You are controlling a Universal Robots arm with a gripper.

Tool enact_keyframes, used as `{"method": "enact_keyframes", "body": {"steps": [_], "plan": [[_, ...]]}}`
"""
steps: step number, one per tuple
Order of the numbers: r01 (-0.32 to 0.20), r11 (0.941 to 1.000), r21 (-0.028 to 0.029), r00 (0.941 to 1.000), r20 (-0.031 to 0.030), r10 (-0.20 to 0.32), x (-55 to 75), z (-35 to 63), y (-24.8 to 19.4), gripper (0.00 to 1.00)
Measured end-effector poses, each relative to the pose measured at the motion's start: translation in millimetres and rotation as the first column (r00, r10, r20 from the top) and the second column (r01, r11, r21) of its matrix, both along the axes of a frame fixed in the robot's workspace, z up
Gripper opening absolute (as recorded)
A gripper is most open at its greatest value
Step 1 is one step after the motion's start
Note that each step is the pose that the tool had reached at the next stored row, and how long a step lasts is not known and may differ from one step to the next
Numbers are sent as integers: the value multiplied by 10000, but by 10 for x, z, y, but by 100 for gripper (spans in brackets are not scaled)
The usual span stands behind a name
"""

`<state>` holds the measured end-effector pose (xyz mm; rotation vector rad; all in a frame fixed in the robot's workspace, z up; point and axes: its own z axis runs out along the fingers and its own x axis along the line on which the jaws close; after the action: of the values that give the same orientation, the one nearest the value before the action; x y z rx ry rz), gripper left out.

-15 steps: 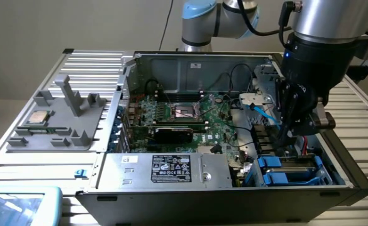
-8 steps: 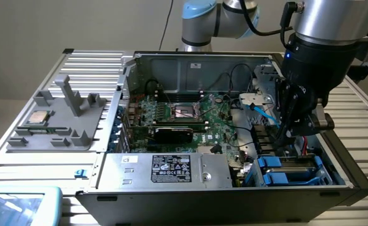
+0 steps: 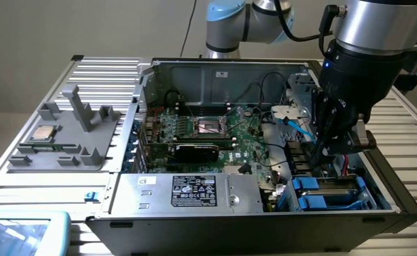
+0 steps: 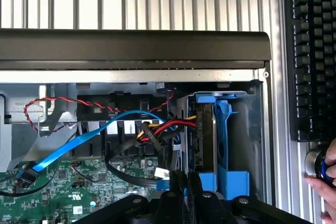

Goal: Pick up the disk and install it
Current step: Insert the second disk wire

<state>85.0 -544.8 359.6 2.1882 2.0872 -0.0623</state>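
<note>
My pincer [image 4: 185,184] hangs inside the open computer case [image 3: 215,80], its black fingers pressed nearly together with nothing between them. The disk [image 4: 206,140], grey metal in a glossy blue plastic carrier, sits upright in the drive bay just beside my fingertips. Red, yellow and black wires [image 4: 163,129] and a flat blue cable [image 4: 89,135] crowd alongside, over the green motherboard [image 3: 215,133]. The case rests on the ribbed metal desk [image 3: 23,192].
</note>
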Motion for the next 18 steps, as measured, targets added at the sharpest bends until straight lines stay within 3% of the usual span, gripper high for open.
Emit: {"method": "enact_keyframes", "body": {"steps": [5,6,7,10,11,15,18], "plan": [[151,9999,26,9999,-7,-151,1,-2,-2,16],[152,9999,25,9999,-55,-152,5,-3,-4,16],[157,9999,25,9998,-149,-157,5,-3,-5,16],[176,9998,16,9983,-561,-175,7,-3,-6,16],[177,9998,15,9978,-640,-176,9,-3,-5,16],[177,9998,10,9976,-672,-176,22,-3,-6,16],[178,9998,6,9962,-857,-176,107,-3,-7,16]]}}
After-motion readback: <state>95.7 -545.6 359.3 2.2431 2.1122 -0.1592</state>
